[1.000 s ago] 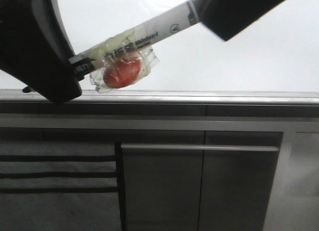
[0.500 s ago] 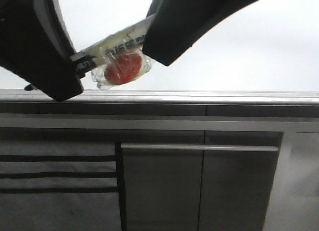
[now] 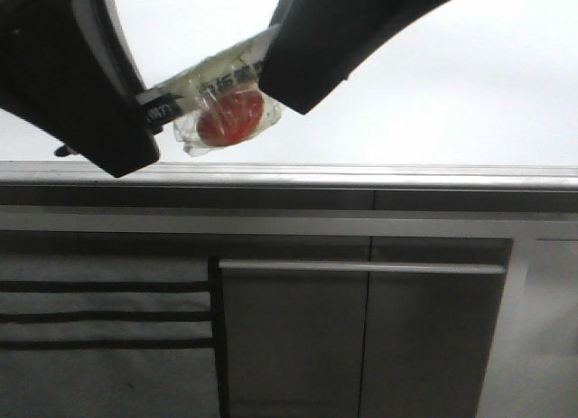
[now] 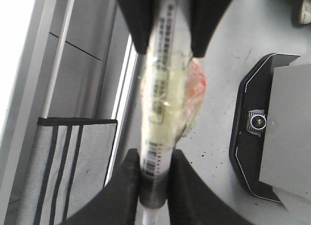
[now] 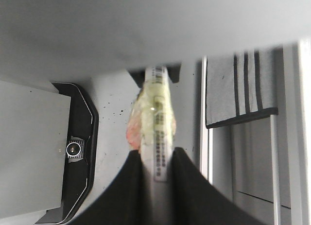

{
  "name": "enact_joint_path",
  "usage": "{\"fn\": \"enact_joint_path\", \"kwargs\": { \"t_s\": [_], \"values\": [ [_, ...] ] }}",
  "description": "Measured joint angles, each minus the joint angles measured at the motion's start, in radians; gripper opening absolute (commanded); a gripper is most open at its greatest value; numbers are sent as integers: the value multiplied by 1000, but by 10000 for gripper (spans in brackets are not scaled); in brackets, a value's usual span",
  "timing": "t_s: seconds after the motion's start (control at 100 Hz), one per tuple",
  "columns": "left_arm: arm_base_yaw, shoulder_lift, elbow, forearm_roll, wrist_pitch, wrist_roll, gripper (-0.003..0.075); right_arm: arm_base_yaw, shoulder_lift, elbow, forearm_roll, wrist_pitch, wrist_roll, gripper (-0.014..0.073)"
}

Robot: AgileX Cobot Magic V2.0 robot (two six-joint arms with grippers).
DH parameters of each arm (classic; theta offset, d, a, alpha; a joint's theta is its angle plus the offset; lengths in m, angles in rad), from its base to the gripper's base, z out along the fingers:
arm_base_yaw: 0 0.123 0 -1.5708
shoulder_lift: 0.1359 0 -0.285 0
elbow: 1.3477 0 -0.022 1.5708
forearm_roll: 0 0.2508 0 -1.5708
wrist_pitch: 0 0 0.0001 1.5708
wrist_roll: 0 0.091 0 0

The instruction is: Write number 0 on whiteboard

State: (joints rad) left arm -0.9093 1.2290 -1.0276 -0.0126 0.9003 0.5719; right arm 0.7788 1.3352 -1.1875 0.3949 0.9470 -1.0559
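A white marker pen (image 3: 212,75) with a red lump (image 3: 230,116) taped to its barrel is held in the air between both grippers, in front of the glossy whiteboard (image 3: 433,84). My left gripper (image 3: 135,129) is shut on the pen's dark end; the left wrist view shows its jaws (image 4: 154,179) pressed against the pen (image 4: 160,89). My right gripper (image 3: 289,70) is shut on the barrel beside the tape; it also shows in the right wrist view (image 5: 158,169) clamped on the pen (image 5: 158,118). No number 0 shows on the board.
A grey metal edge strip (image 3: 361,174) runs under the whiteboard. Below it are dark grey cabinet fronts with a bar handle (image 3: 361,267) and a striped grey cloth (image 3: 99,319). A black device with a grey plate (image 4: 262,128) lies on the speckled grey surface under the grippers.
My right gripper has moved left along the pen, from its far end to right beside the taped red lump. The pen and left gripper have shifted slightly right.
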Motion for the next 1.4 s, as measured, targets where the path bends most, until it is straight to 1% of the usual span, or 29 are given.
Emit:
{"fn": "enact_joint_path", "kwargs": {
  "t_s": [0.11,0.17,0.25,0.31,0.32,0.36,0.41,0.47,0.5,0.64,0.72,0.77,0.87,0.93,0.98,1.07,1.18,1.28,1.4],
  "values": [
    [0,-1,0,3,-7,1,-6,0,0,0,0,0,0,-25],
    [2,-5,0,3,-17,1,41,-2,-10,0,2,0,0,-25],
    [13,-25,0,3,-46,-4,130,-17,-31,0,9,0,0,-25],
    [28,-45,0,-5,-79,-16,225,-35,-54,0,24,-7,11,-25],
    [33,-50,0,-8,-84,-18,225,-41,-56,0,26,-7,13,-25],
    [46,-69,0,-14,-107,-25,295,-58,-73,0,36,-12,23,-25],
    [67,-93,0,-20,-124,-34,357,-85,-91,0,43,-8,31,-25],
    [95,-122,0,-25,-136,-50,409,-127,-111,0,54,3,38,-25],
    [108,-140,0,-27,-138,-60,419,-147,-125,2,63,6,40,-25],
    [186,-222,29,-31,-161,-124,421,-253,-187,52,107,8,45,-25],
    [243,-273,77,-31,-196,-168,421,-334,-222,115,161,-32,73,-25],
    [275,-306,115,-31,-228,-203,421,-390,-236,157,198,-79,122,-25],
    [337,-376,204,-32,-290,-298,421,-508,-243,239,275,-198,269,-25],
    [371,-420,248,-34,-313,-368,421,-570,-234,286,329,-261,318,-25],
    [394,-448,281,-35,-328,-413,421,-603,-225,311,377,-281,344,-25],
    [422,-480,328,-44,-350,-457,421,-624,-206,333,420,-291,361,-25],
    [433,-484,345,-53,-361,-472,421,-630,-161,317,440,-295,390,-25],
    [433,-480,347,-56,-367,-474,421,-640,-94,258,438,-260,401,-25],
    [433,-472,347,-60,-370,-475,421,-642,7,155,413,-175,403,-25]
  ]
}}
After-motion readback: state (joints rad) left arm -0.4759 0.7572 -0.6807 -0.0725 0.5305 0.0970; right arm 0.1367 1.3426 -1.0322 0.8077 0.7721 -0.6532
